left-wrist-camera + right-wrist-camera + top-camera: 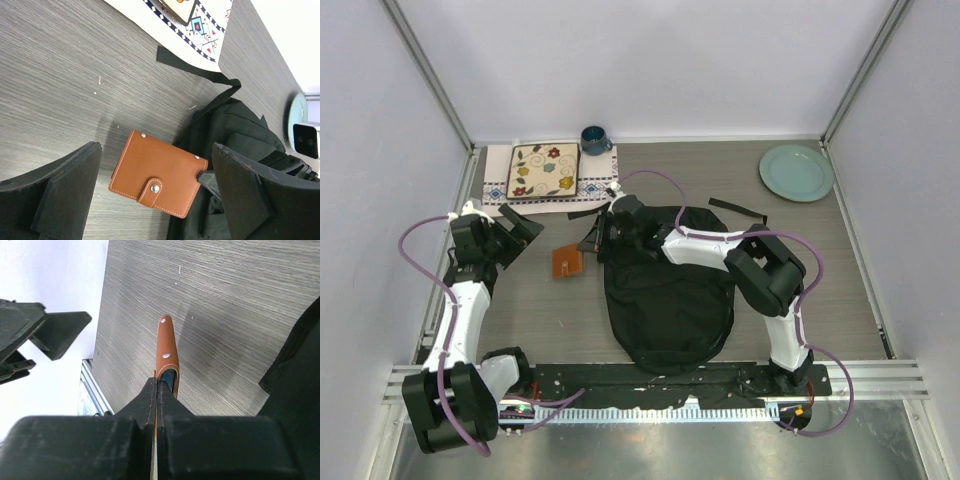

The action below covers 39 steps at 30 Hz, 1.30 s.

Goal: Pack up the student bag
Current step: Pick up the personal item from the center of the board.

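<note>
- Student bag [670,300] lies flat in the middle of the table [840,270], near the arm bases; whether its mouth is open I cannot tell.
- Left gripper [156,152] hangs spread wide over the wallet [150,175], holding nothing.
- Right gripper [157,385] is pinched closed on the wallet's edge.
- Wallet sits outside the bag, at its left side: packing looks barely begun.

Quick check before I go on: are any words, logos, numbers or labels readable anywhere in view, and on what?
None: no readable text in any view.
brown wallet: plain leather with a snap and studs, no brand mark showing.
student bag: plain black, no label visible.
patterned cloth and flowered square item: decoration only, no letters.
mug and plate: no print visible.
</note>
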### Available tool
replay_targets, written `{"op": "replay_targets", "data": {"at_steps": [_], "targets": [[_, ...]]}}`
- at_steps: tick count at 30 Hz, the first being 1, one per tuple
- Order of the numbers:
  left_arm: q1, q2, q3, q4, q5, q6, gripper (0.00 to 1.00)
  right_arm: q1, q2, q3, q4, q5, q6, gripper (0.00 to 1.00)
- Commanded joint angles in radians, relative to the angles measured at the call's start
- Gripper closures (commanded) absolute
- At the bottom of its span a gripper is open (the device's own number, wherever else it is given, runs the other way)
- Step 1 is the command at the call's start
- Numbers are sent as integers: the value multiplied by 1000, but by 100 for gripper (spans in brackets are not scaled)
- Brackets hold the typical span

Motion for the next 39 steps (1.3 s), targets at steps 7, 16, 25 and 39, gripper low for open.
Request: {"op": "replay_targets", "data": {"at_steps": [7, 16, 25, 39], "targets": [[2, -195, 46, -178, 7, 13, 1, -5, -245, -127, 93, 124, 8, 100], [-10, -283, -1, -84, 146, -121, 0, -51, -522, -316, 102, 294, 48, 100], [-508, -288, -248, 463, -157, -473, 0, -83, -689, -520, 139, 420, 157, 100], [-890, 130, -271, 909, -556, -514, 0, -99, -775, -649, 148, 414, 252, 100]]}}
